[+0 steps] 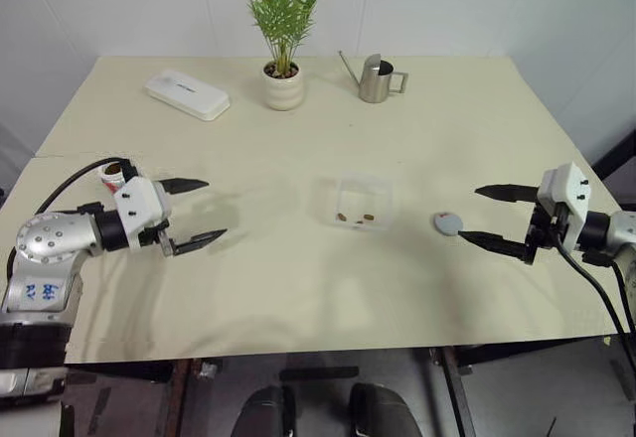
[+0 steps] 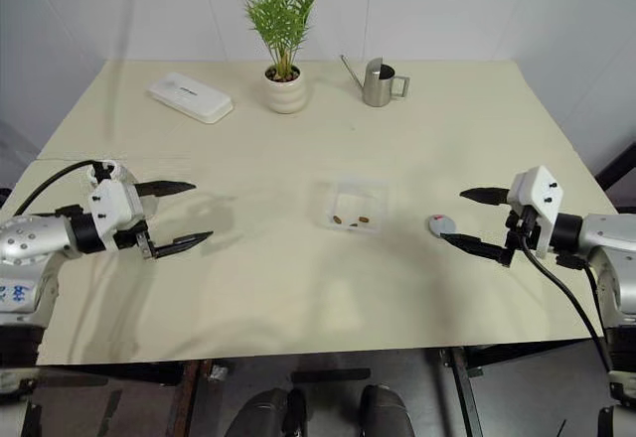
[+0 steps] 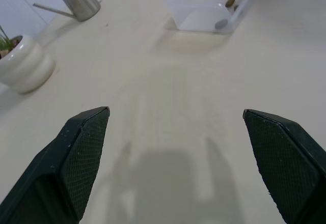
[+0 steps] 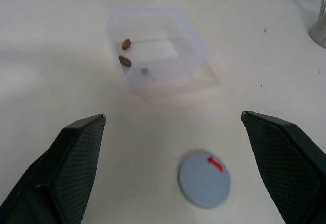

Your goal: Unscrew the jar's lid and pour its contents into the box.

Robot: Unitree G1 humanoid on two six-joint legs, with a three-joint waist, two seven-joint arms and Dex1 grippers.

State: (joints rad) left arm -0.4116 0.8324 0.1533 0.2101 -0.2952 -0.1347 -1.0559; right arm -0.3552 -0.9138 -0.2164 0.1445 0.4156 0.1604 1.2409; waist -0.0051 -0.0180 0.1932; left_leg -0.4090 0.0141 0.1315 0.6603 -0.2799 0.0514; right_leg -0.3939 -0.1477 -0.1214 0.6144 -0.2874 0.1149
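The clear box point(image 1: 383, 191) sits mid-table with a few brown bits of contents point(image 4: 125, 60) on its floor. To its right the grey lid point(image 1: 447, 222), marked with a red arrow, lies flat on the table. My right gripper point(image 1: 472, 215) hovers open just right of the lid, pointing toward it, with nothing between its fingers. At the table's left my left gripper point(image 1: 212, 209) is open and empty, pointing toward the box. The jar point(image 1: 112, 172) stands behind that gripper's wrist, mostly hidden by it, lid off.
Along the table's far side stand a flat white case point(image 1: 187, 93), a potted palm point(image 1: 283, 86) and a steel watering can point(image 1: 377, 79). Bare tabletop lies between my left gripper and the box. The table's front edge point(image 1: 328, 350) runs close below both arms.
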